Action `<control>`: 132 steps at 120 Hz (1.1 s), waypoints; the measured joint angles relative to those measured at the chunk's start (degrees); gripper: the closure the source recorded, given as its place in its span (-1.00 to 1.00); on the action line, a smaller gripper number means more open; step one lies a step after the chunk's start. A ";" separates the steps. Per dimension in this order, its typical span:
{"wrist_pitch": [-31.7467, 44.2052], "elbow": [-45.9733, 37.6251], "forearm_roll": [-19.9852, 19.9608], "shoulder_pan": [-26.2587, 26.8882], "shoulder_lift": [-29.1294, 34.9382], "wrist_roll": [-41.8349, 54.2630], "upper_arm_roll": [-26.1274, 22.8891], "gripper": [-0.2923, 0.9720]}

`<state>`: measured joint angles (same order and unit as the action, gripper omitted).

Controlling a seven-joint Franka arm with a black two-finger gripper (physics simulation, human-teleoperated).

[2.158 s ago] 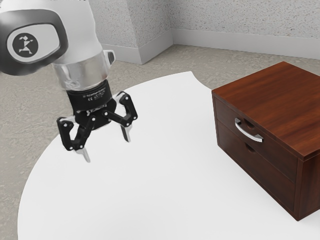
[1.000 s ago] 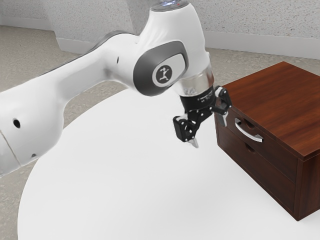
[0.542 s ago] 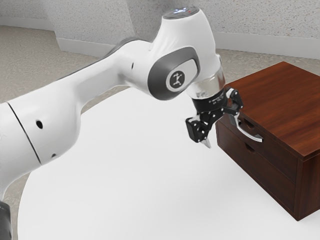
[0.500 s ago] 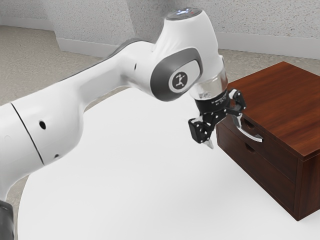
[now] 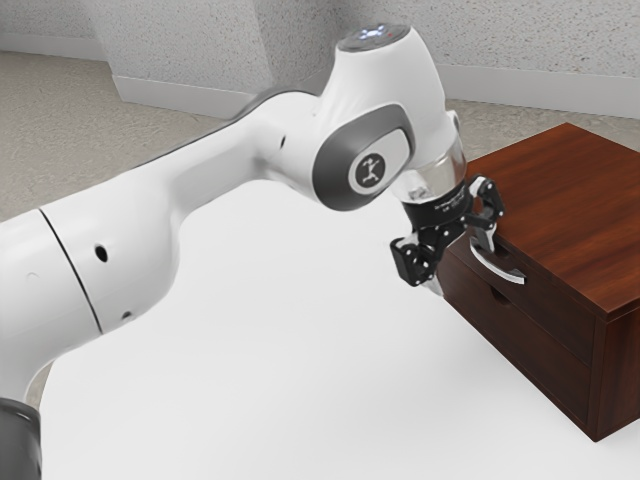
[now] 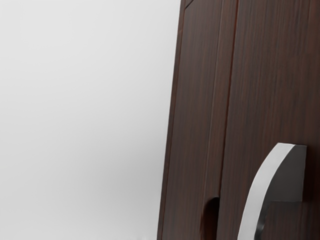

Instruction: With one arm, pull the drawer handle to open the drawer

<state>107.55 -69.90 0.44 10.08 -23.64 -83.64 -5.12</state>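
Bright, even, diffuse light washed the white desk (image 5: 260, 390); shadows were faint and soft, and the metal handle (image 6: 270, 182) carried a gentle sheen.

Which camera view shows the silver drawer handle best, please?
The wrist view: the handle appears large and unobstructed, its curved silver bar clear against the dark drawer front, though cut off at the edge. The exterior view shows it small, partly behind the open pincer.

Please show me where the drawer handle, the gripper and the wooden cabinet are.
drawer handle (image 6: 270, 185), wrist view, on its curved silver bar.
gripper (image 5: 463, 268), exterior view, midway between its fingertips.
wooden cabinet (image 5: 560, 195), exterior view, on its top face.
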 joint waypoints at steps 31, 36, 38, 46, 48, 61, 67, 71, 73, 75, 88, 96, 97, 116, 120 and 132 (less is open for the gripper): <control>1.56 -2.67 0.02 0.67 1.18 0.14 0.03 -0.36; 1.80 -2.89 -0.01 0.76 1.32 0.22 0.03 -0.35; 1.88 -2.94 -0.02 0.80 1.36 0.25 0.03 -0.34; 2.25 -3.35 -0.06 0.93 1.43 0.33 0.06 -0.30; 2.35 -3.50 -0.06 0.94 1.45 0.33 0.05 -0.29; 2.89 -4.34 -0.08 0.96 1.87 0.34 0.07 -0.18; 3.06 -4.65 -0.11 0.98 2.25 0.39 0.10 -0.14; 3.16 -4.94 -0.14 0.98 2.47 0.42 0.11 -0.11; 3.20 -5.13 -0.14 0.98 2.57 0.43 0.11 -0.10; 3.24 -5.31 -0.13 0.98 2.66 0.44 0.10 -0.09; 3.43 -7.83 -0.14 0.98 4.49 0.59 0.19 -0.04; 3.65 -9.14 -0.11 0.98 5.41 0.69 0.22 -0.02; 3.67 -9.31 -0.11 0.98 5.49 0.70 0.24 -0.02; 4.77 -12.08 0.00 0.91 7.33 0.97 0.14 0.00; 4.94 -12.42 0.02 0.94 7.49 1.03 0.16 0.00; 5.54 -12.83 0.50 0.96 7.81 1.26 0.11 0.01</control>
<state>113.09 -82.73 0.94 11.04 -15.83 -82.39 -5.01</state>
